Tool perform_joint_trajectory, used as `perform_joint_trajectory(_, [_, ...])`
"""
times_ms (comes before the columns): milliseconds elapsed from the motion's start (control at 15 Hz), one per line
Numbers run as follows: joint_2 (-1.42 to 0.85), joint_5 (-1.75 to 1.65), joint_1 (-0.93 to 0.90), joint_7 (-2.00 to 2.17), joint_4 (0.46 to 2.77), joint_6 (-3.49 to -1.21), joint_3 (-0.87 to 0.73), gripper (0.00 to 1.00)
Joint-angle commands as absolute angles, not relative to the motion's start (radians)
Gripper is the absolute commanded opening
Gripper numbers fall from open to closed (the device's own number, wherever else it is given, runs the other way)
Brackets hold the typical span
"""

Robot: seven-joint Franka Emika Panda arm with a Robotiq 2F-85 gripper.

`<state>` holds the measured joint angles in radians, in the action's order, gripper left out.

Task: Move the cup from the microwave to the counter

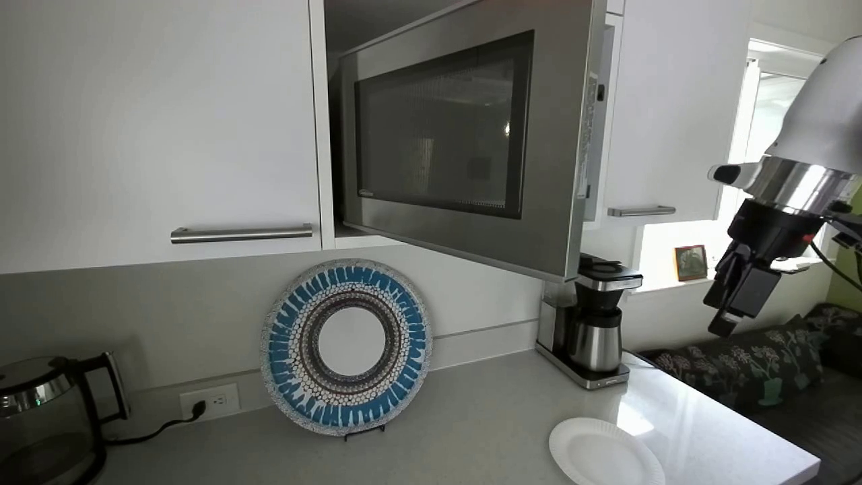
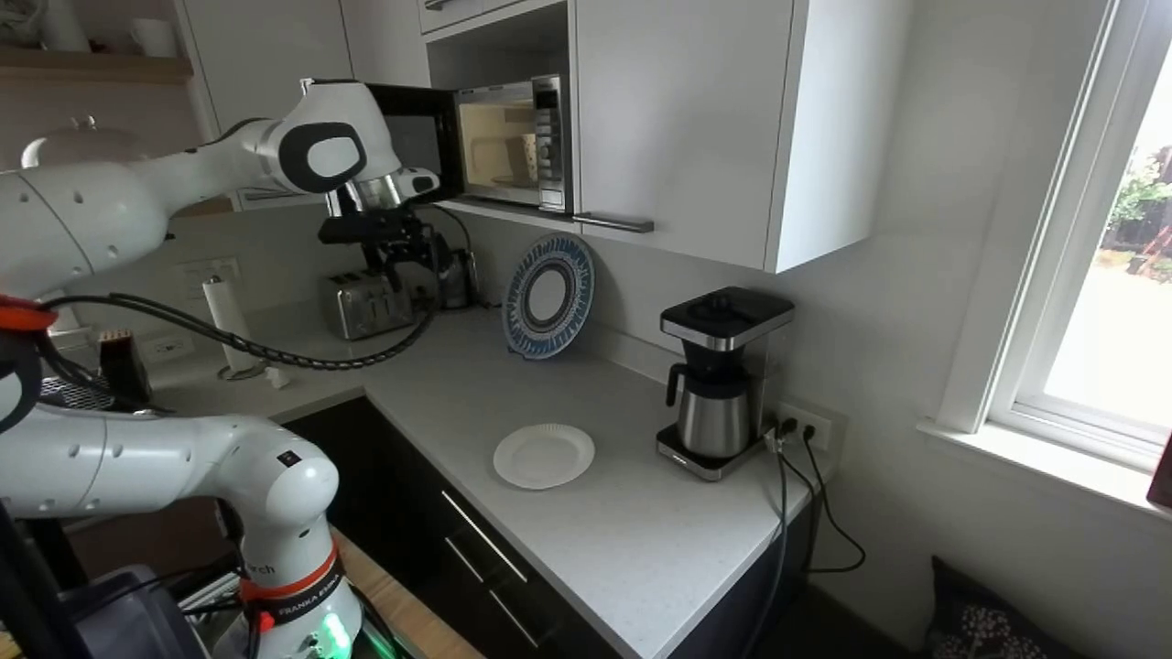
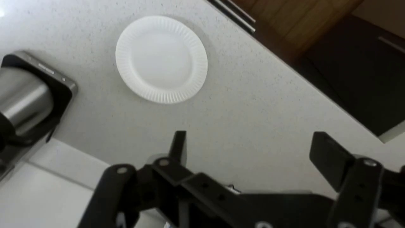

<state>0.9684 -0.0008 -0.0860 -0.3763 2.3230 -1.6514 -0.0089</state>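
Observation:
The whitish cup [image 2: 530,154] stands inside the microwave in an exterior view, partly hidden behind the control panel. The stainless-steel microwave [image 2: 550,146] has its door swung wide open. The open door [image 1: 465,128] fills the upper middle of an exterior view and hides the inside there. My gripper [image 3: 250,134] is open with nothing between its fingers in the wrist view. It points down at the light grey counter [image 3: 253,104], well above it. It also shows in both exterior views [image 1: 724,313] [image 2: 403,265], out in front of the open door and apart from it.
A flat white plate [image 2: 544,456] lies on the counter. The coffee maker [image 2: 719,403] stands near the counter's end. A round blue decorated plate [image 1: 417,337] leans at the wall below the microwave. A toaster [image 2: 366,307] and a glass kettle [image 1: 44,424] stand farther along.

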Motion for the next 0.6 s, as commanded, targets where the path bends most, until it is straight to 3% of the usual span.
perform_joint_trajectory(0, [0.989,-0.012,-0.126,-0.344,2.326,-1.668,-0.008,1.0])
perform_joint_trajectory(533, [1.013,-0.008,-0.136,-0.333,2.347,-1.687,0.001,1.0])
